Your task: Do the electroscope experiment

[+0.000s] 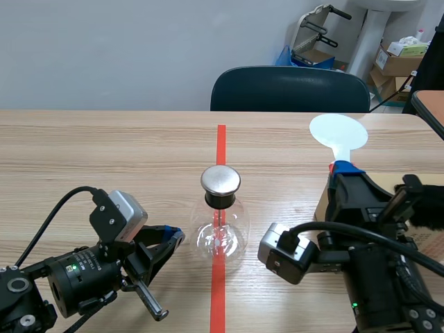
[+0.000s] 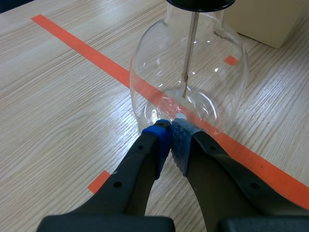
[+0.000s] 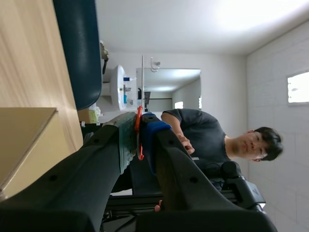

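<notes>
My wooden desk [image 1: 104, 152] runs toward a pale grey-blue wall [image 1: 104, 48]. A dark blue chair [image 1: 290, 89] stands behind its far edge, right of the middle. Past the far right corner, cardboard boxes [image 1: 397, 61] are stacked. My right wrist sees a brightly lit white ceiling [image 3: 193, 24].

Bench layout, flask at centre.
We find the electroscope flask [image 1: 220, 222] standing on the tape line mid-table [image 1: 104, 152]. The left gripper [image 1: 177, 237] lies just left of it, fingertips together by its lower wall. Right of the flask sits a box [image 1: 322, 205]; over it the right gripper [image 1: 345, 170] clamps the disc wand [image 1: 338, 133]. A chair [image 1: 290, 89] stands behind the table.
</notes>
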Robot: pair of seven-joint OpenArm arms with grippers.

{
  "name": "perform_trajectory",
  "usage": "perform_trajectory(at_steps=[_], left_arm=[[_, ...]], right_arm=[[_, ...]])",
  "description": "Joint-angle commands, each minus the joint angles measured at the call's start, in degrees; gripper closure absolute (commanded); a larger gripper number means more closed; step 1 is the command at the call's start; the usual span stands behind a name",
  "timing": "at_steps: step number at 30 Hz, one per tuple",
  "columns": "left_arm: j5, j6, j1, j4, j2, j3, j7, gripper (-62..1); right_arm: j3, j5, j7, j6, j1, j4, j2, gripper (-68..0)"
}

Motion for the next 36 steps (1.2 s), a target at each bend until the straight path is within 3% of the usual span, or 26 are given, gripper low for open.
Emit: perform_trajectory(at_steps=[1, 4, 9, 13, 21, 27, 33, 36], left_arm=[[-0.37, 0.09, -0.15, 0.85, 0.26, -0.15, -0.57, -4.1], [-0.37, 0.07, -0.15, 0.85, 0.13, -0.15, -0.59, -4.1], [-0.42, -0.17, -0.15, 0.87, -1.44, -0.13, -0.79, -4.1], [-0.85, -3.06, -0.13, 1.51, -4.04, 0.44, -2.23, -4.8], [-6.03, -9.6, -0.13, 5.99, -13.16, 5.68, -8.09, -25.0], [-7.28, -10.21, -0.13, 12.9, -20.85, 9.81, -9.86, -33.0], [-9.22, -10.27, -0.11, 21.64, -28.68, 11.98, -9.55, -41.6], [-11.8, -10.19, 0.44, 25.79, -32.44, 12.28, -9.53, -42.2]], right_arm=[[1.03, -0.06, 0.87, -1.09, -0.5, 0.28, 0.28, -2.0], [2.95, -0.06, 3.67, -3.34, -2.38, 0.28, -0.04, -2.0], [7.82, 0.52, 9.44, -3.47, -6.78, 0.5, -0.04, -2.0], [13.2, 4.07, 15.34, -3.47, -10.29, 0.5, -0.04, -2.0], [23.8, 15.98, 30.56, -3.47, -11.63, 0.09, -1.11, -2.0], [29.18, 23.04, 43.71, -3.47, -10.03, -4.57, -2.8, -2.0], [29.97, 24.02, 47.12, -3.47, -6.12, -10.73, -4.04, -2.0], [29.97, 24.09, 48.15, -3.47, -4.87, -12.74, -4.2, -2.0]])
